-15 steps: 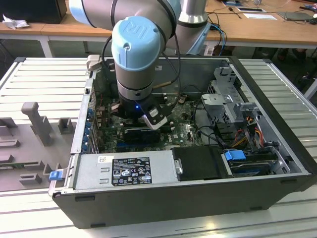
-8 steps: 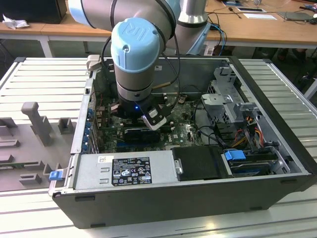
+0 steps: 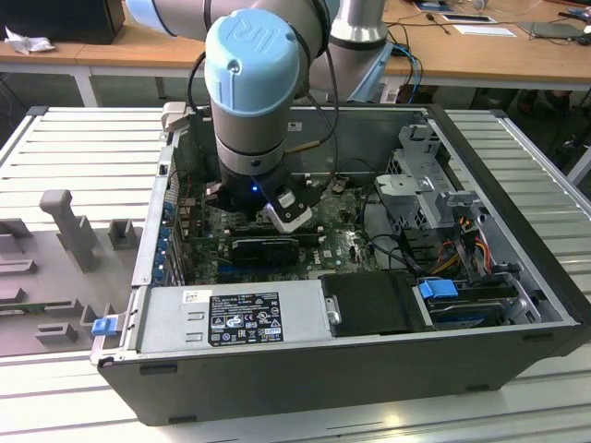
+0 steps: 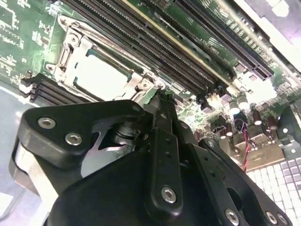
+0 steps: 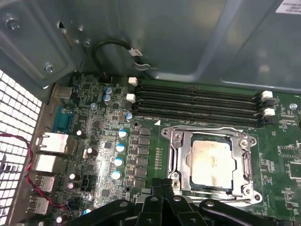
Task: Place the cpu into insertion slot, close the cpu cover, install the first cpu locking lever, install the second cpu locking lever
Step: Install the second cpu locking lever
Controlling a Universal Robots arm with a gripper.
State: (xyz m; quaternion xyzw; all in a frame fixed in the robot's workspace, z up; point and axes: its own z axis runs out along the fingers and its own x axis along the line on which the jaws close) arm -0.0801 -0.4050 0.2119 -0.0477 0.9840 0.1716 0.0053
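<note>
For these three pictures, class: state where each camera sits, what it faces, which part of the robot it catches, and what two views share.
Exterior view: off the arm, looking down into the open computer case; shows the arm's blue-capped wrist joint.
First wrist view: on the arm, facing the motherboard; the cpu lies in its socket under the cpu cover, with the gripper at the socket's edge.
Second wrist view: on the arm, behind the gripper.
Both wrist views share the cpu and memory slots.
</note>
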